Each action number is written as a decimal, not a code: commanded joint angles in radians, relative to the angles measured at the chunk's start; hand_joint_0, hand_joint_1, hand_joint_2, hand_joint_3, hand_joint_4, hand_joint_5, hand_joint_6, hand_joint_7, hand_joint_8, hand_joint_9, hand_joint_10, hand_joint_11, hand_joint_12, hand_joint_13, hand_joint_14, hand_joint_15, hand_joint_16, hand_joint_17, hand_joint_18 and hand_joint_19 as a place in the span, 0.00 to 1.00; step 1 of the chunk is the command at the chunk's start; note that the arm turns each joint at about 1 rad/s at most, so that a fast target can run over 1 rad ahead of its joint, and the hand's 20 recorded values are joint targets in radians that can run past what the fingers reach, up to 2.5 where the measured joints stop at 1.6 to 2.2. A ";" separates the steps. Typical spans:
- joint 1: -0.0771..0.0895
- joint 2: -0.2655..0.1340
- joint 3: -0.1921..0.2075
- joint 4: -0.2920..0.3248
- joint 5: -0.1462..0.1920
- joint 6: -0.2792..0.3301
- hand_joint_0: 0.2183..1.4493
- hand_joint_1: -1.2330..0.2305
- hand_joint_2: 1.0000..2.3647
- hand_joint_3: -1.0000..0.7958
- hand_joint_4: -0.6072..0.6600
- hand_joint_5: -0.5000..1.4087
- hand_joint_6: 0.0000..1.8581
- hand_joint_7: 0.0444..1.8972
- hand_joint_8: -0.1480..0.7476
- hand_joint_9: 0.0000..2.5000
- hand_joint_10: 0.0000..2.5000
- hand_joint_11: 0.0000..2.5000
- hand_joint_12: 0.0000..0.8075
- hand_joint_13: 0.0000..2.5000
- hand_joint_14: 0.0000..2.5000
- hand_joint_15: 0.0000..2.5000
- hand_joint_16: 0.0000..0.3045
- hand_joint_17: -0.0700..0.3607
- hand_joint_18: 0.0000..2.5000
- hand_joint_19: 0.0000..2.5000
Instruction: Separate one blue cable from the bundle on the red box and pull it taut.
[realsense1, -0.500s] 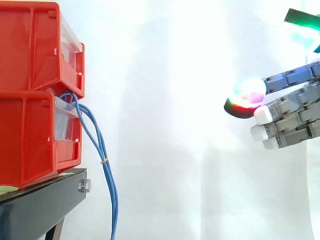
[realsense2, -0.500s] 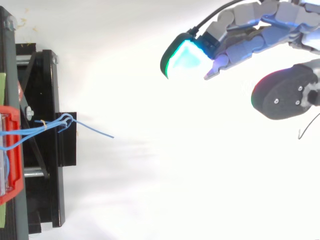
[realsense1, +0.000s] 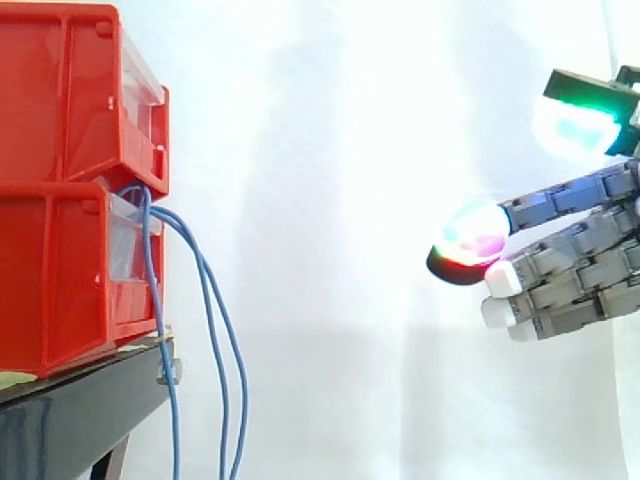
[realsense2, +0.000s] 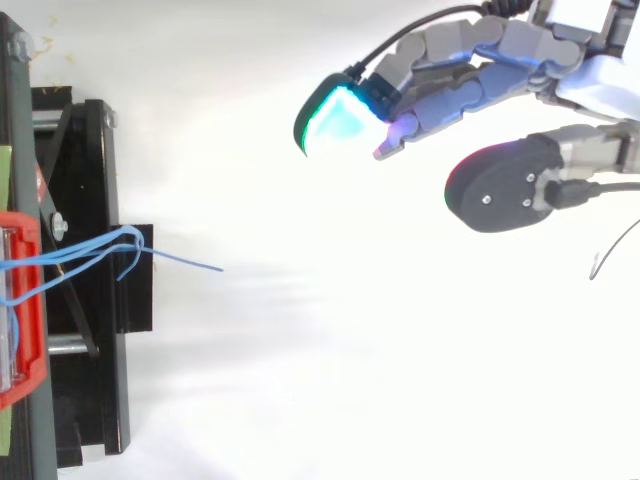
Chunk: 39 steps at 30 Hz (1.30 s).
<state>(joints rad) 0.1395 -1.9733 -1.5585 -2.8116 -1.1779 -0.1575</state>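
Against the white curtain, the blue cables hanging from the red box have spread apart (handier for singling one); the robot hand, outstretched and empty, has edged nearer.

A bright white curtain hangs behind the black stand.

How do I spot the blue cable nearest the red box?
Find the two stacked red boxes on the black stand. Blue cables spill from between them; the nearest cable drops straight down beside the lower box, while its two neighbours bow outward.
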 joint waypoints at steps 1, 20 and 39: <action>-0.001 -0.030 0.000 0.029 0.007 -0.010 0.29 0.48 0.00 0.28 0.60 0.16 0.27 0.37 0.41 0.28 0.00 0.05 0.28 0.21 0.00 0.07 0.07 0.28 0.10 0.01; -0.004 -0.160 0.000 0.297 0.050 -0.022 0.29 0.48 0.00 0.28 0.60 0.16 0.27 0.36 0.41 0.28 0.00 0.04 0.15 0.14 0.00 0.00 0.03 0.21 0.05 0.00; -0.014 -0.429 0.270 0.336 0.061 -0.033 0.28 0.49 0.00 0.28 0.61 0.16 0.27 0.37 0.41 0.28 0.00 0.04 0.17 0.14 0.00 0.00 0.04 0.22 0.05 0.00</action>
<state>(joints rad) 0.1286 -2.3512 -1.3639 -2.4606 -1.1052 -0.2007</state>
